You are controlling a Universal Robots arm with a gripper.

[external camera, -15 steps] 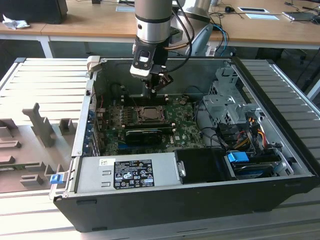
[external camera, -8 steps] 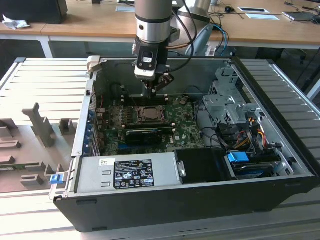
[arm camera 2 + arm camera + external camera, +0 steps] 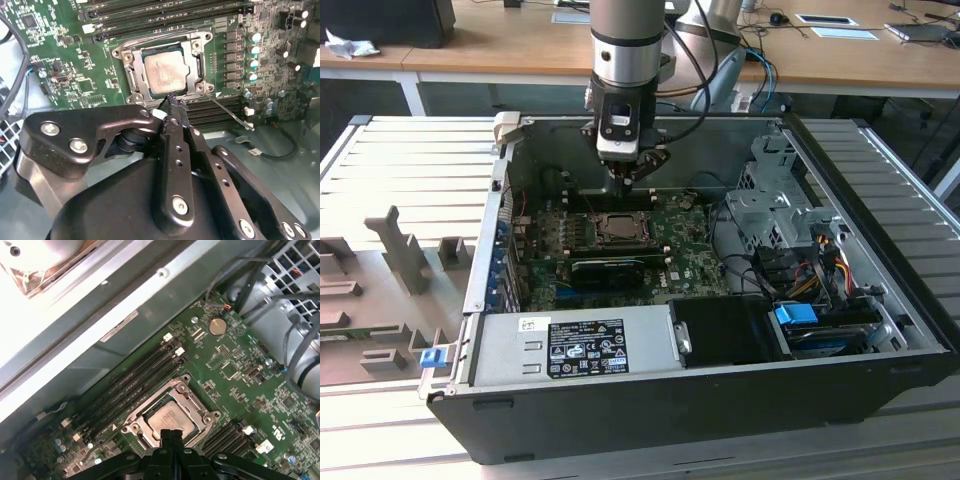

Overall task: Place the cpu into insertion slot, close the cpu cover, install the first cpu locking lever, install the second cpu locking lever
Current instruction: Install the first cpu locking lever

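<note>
One arm hangs into the open black steel computer case (image 3: 880, 370), and its gripper (image 3: 635, 178) sits just above the green motherboard (image 3: 690, 260). In both wrist views we see the matte black, bolt-studded fingers (image 3: 175, 150) narrowing to slim tips that are pressed together, with nothing we can make out between them (image 3: 172, 434). The tips hover at one edge of the insertion slot (image 3: 199, 67); we cannot tell whether they touch it. The cpu (image 3: 165, 75), a flat square with a dull silver-grey top and rounded corners, lies seated in that slot, in the middle part of the board between two banks of long black memory slots (image 3: 220, 107). The cpu cover (image 3: 137, 75), a thin stamped frame of bright metal, lies flat around the chip, which shows through its square cut-out. A locking lever (image 3: 227, 110), a thin steel wire rod, angles away from one corner of the slot across the memory slots. A grey boxy power supply (image 3: 570, 345) fills one edge of the case.
</note>
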